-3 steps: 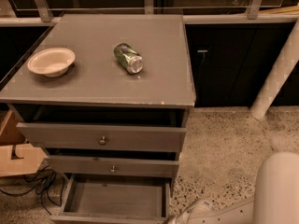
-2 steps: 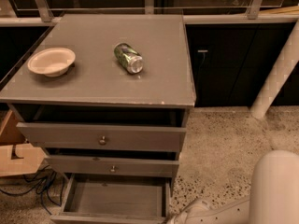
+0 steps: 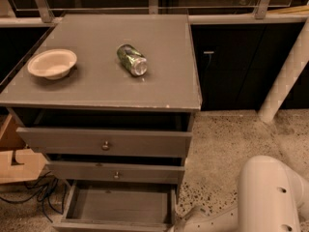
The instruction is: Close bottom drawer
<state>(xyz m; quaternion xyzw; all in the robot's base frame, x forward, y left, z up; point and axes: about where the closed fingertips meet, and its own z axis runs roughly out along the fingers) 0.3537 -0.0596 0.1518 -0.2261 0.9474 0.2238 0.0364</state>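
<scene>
bottom drawer (image 3: 120, 204) open, front cropped | gripper (image 3: 186, 224) beside it, cropped, state unclear

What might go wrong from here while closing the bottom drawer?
The gripper is out of view below the frame; the white arm reaches in by the right corner of the open grey bottom drawer, so an off-centre push may skew it. A hard shut might roll the green metal can lying sideways.

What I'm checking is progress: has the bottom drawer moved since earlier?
No: bottom drawer stays equally far out beneath the middle drawer; gripper at its front right corner.
</scene>
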